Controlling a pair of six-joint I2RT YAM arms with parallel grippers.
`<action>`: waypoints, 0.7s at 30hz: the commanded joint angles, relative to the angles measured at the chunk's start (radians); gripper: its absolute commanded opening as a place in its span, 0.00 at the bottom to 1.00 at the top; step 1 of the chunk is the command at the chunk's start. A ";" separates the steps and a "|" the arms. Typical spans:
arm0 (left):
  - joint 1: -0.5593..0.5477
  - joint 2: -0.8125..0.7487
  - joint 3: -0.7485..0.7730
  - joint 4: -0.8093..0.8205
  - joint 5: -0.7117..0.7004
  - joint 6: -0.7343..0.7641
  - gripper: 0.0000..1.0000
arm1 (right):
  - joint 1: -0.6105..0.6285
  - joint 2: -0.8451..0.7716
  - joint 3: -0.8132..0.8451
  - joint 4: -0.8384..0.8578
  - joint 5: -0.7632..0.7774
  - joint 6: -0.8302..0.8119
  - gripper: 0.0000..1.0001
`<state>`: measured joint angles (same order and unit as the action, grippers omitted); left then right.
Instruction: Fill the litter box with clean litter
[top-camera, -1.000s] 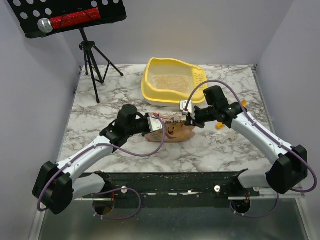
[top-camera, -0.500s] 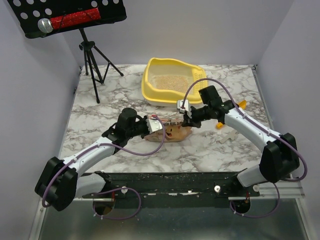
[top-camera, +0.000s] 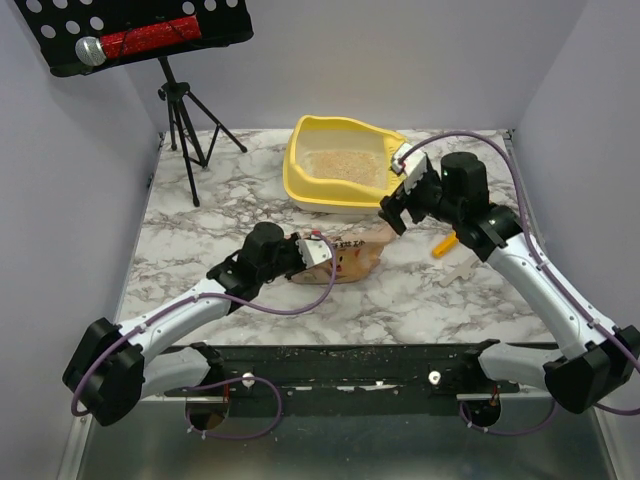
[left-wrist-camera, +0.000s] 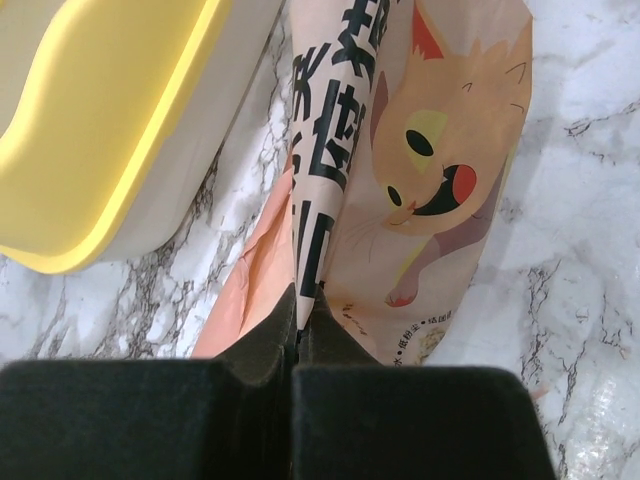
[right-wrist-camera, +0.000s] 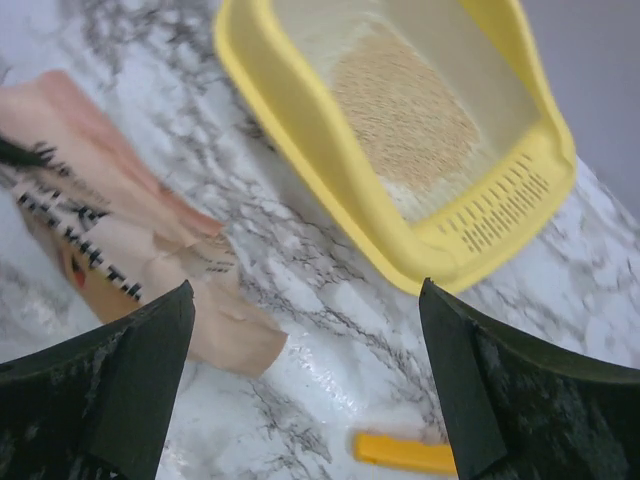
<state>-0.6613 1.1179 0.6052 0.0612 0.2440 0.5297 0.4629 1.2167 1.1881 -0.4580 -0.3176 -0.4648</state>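
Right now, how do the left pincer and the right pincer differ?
The left pincer is shut on an edge of the bag; the right pincer is wide open and holds nothing. The left pincer sits low at the bag, while the right pincer hangs higher, beside the litter box. Only the left one is close to the bag.

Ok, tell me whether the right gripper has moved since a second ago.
Yes. In the top view the right gripper has come off the bag and shifted right, toward the litter box and its slotted corner; its fingers are open.
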 joint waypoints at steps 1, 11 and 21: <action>-0.060 -0.023 0.073 -0.004 -0.202 -0.003 0.00 | -0.015 -0.009 -0.008 0.042 0.449 0.392 1.00; -0.095 -0.009 0.102 -0.020 -0.379 -0.129 0.00 | -0.167 -0.063 -0.159 -0.077 0.574 0.871 1.00; -0.107 -0.016 0.096 -0.012 -0.384 -0.152 0.00 | -0.265 -0.089 -0.321 -0.280 0.697 1.256 1.00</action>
<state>-0.7628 1.1320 0.6651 -0.0315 -0.0452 0.3832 0.2550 1.1263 0.8989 -0.6090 0.3065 0.5900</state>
